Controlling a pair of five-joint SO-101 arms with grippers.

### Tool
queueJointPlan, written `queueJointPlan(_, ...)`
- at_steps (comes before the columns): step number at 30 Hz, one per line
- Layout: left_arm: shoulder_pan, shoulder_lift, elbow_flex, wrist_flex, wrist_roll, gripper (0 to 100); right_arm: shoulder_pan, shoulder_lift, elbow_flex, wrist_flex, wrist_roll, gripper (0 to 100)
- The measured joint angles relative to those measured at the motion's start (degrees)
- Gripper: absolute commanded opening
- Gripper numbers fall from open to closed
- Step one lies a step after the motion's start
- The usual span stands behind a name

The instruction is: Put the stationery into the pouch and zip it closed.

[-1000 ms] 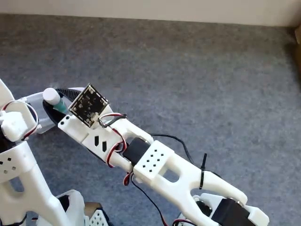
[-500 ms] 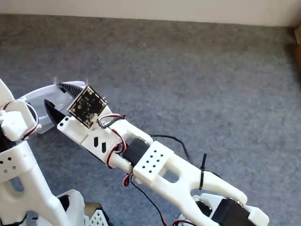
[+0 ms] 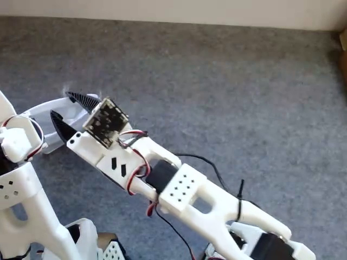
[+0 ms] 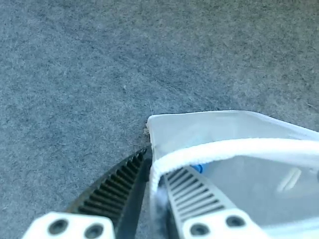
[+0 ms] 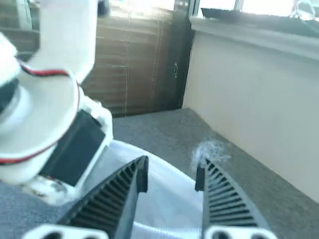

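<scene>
The pouch (image 3: 44, 115) is translucent white and lies at the left of the grey carpet, its mouth held up. In the left wrist view my left gripper (image 4: 154, 168) is shut on the white zip rim of the pouch (image 4: 234, 129), and something small and blue (image 4: 198, 168) shows through the wall. My right gripper (image 3: 61, 105) hovers open just over the pouch mouth with nothing between its black ribbed fingers. From the right wrist, the right gripper (image 5: 172, 167) stands over the pouch (image 5: 164, 196).
The left arm (image 3: 19, 162) rises at the left edge, close beside the right gripper. The right arm (image 3: 184, 189) crosses from the bottom right. Grey carpet (image 3: 227, 81) spreads to the back and right, with a pale wall (image 3: 162, 8) along the far edge.
One second ago the right gripper held a white-capped stick over the pouch. The stick has left the gripper, which is now open, and the right arm has shifted slightly.
</scene>
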Motion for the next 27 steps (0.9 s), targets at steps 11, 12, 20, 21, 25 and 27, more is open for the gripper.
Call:
queueJointPlan(11,0.0,0.0,0.0,0.0,0.0,1,0.0,-9.0,0.0,10.2,0.0,14.8)
queueJointPlan(12,0.0,0.0,0.0,0.0,0.0,1,0.0,-9.8,0.0,10.2,0.0,14.8)
queueJointPlan(20,0.0,0.0,0.0,0.0,0.0,1,0.0,-18.9,1.5,14.8,0.0,14.8)
queueJointPlan(21,0.0,0.0,0.0,0.0,0.0,1,0.0,-20.0,2.1,16.6,0.0,14.8)
queueJointPlan(25,0.0,0.0,0.0,0.0,0.0,1,0.0,-24.8,5.3,22.7,0.0,14.8)
queueJointPlan(27,0.0,0.0,0.0,0.0,0.0,1,0.0,-27.3,8.4,24.5,0.0,14.8)
